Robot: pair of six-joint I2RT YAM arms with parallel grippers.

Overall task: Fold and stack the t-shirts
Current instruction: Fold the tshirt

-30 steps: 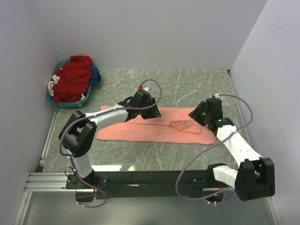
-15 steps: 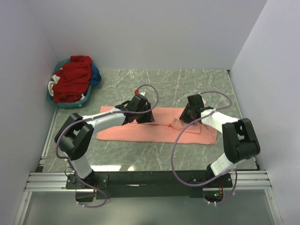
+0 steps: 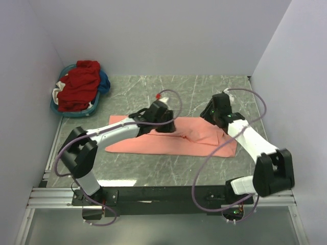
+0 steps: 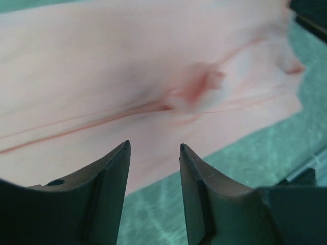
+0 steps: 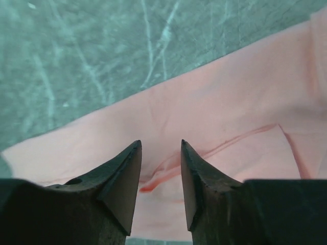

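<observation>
A salmon-pink t-shirt (image 3: 168,137) lies folded into a long strip across the middle of the green marble table. My left gripper (image 3: 164,122) hovers over its upper middle, open and empty; the left wrist view shows the pink cloth (image 4: 127,76) with a puckered crease beyond my fingertips (image 4: 153,145). My right gripper (image 3: 217,113) is over the shirt's upper right end, open and empty; the right wrist view shows a folded edge of the shirt (image 5: 225,127) between and beyond my fingertips (image 5: 161,143).
A blue basket (image 3: 57,104) at the back left holds a heap of red, blue and white garments (image 3: 79,84). White walls close in the table on the left, back and right. A black rail runs along the near edge (image 3: 163,194).
Both grippers have shifted over the shirt: the left barely moved, the right moved up at the shirt's upper right end. The cloth lies flatter.
</observation>
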